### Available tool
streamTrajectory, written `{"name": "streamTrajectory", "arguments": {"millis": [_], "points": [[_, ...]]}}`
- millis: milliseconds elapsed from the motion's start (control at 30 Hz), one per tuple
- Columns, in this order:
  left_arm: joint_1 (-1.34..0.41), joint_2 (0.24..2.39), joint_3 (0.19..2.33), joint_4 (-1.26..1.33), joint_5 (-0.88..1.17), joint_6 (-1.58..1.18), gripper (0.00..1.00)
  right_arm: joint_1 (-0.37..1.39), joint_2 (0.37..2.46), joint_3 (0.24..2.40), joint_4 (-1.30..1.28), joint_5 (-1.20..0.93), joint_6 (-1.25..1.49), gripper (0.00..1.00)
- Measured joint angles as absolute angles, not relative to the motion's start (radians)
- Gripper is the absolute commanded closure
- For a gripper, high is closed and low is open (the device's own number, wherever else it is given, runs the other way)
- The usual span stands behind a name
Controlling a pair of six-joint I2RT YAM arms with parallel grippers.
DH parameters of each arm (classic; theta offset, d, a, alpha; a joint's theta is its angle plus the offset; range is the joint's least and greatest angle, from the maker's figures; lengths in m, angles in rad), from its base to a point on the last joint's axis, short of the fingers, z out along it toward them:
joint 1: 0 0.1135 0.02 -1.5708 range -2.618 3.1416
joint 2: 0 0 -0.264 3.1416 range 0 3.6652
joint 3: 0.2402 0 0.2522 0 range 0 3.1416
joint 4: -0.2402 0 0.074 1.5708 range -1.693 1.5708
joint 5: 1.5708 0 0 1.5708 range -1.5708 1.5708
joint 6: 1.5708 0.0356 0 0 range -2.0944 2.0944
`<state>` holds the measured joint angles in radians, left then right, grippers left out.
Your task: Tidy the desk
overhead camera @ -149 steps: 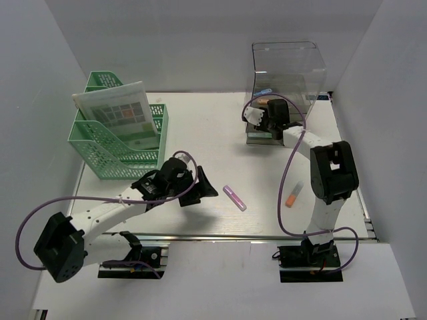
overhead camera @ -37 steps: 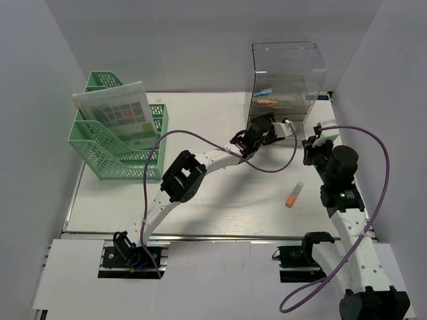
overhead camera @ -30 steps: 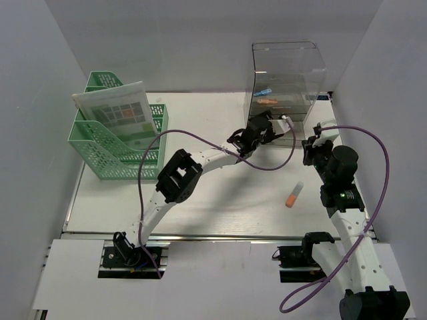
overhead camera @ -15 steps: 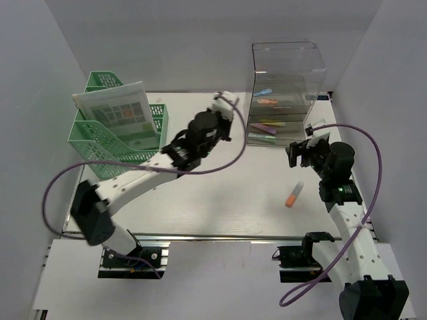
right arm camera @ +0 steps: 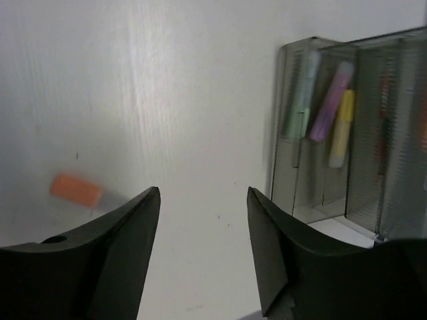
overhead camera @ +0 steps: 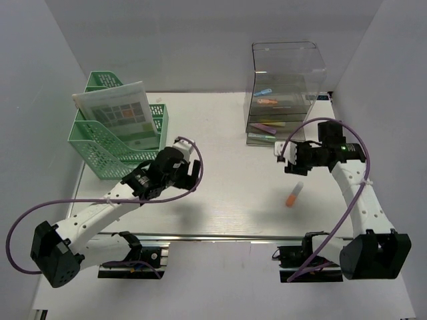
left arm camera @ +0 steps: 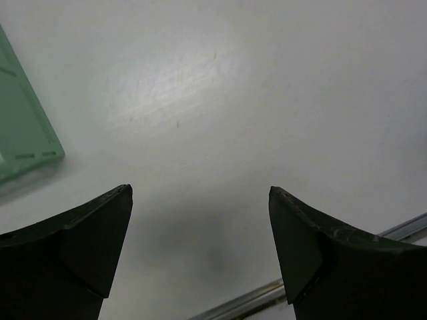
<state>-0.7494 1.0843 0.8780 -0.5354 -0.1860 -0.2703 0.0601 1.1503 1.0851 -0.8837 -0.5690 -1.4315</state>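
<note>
Hovering above the desk [overhead camera: 227, 200], both jaws gape empty; only overhead shows papers [overhead camera: 123, 113] in the rack [overhead camera: 110, 160].

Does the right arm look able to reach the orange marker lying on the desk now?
Probably yes. The right gripper hangs open near the orange marker, which lies alone on the desk, and nothing stands between them.

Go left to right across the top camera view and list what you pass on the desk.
Green file rack → left end effector → orange marker. The clear drawer box and the right end effector overlap the marker's position across the view, so they are left out.
</note>
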Motion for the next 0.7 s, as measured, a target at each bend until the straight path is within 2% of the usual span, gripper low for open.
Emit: {"name": "streamTrajectory", "arguments": {"millis": [133, 267, 700], "points": [[-0.727, 1.073, 0.772, -0.533, -0.155, -0.255, 0.07, 0.06, 1.221, 1.078, -1.033, -0.478, -1.712, 0.4], [-0.708, 1.053, 0.767, -0.507, -0.144, -0.234, 0.07, 0.06, 1.229, 1.003, -1.097, -0.423, -1.867, 0.28], [-0.678, 0.953, 0.745, -0.465, -0.165, -0.229, 0.07, 0.061, 1.333, 0.823, -1.074, -0.315, -1.971, 0.27]]}}
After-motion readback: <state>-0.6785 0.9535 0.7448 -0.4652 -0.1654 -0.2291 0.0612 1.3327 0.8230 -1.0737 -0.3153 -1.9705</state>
